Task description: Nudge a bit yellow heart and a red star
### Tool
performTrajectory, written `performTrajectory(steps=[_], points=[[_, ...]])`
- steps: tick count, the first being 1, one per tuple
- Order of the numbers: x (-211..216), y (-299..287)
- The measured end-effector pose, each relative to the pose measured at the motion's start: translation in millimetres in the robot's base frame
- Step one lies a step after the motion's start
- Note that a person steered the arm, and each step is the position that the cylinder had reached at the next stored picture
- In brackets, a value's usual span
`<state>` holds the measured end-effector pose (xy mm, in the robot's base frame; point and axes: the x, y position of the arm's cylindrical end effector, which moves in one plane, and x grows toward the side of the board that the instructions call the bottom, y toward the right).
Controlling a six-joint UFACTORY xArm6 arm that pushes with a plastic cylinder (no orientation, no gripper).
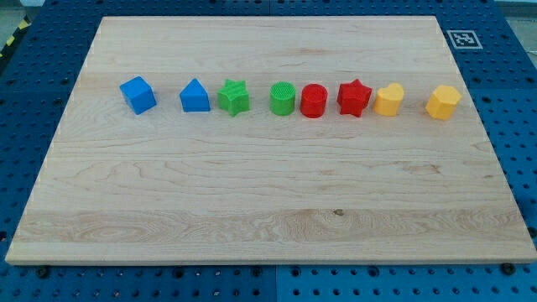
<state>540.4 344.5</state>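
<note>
We find the yellow heart (388, 100) on the right part of the bench (252, 210), in the far row of blocks, and the red star (354, 97) is just on its left, touching it or almost touching; we cannot tell which. Further right, a little apart, sits a yellow hexagon block (443, 102). To the left of the star come a red cylinder (313, 101), a green cylinder (283, 98), a green star (234, 96), a blue house-shaped block (195, 96) and a blue cube (138, 94). The row is quite straight. Our tool, the rod with its tip, does not show anywhere here, so we cannot tell its state or place. We judge the nudge is not yet begun: both blocks wait in line, and the whole push is left to do.
</note>
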Motion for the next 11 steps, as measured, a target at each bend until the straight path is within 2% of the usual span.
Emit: performTrajectory(steps=[2,3,4,5,6,7,8,10,11], points=[[-7,0],[-60,-23],[-86,-40],[-87,-71],[-89,-129],[-102,-183],[-131,-213],[-137,-190],[-165,-188]])
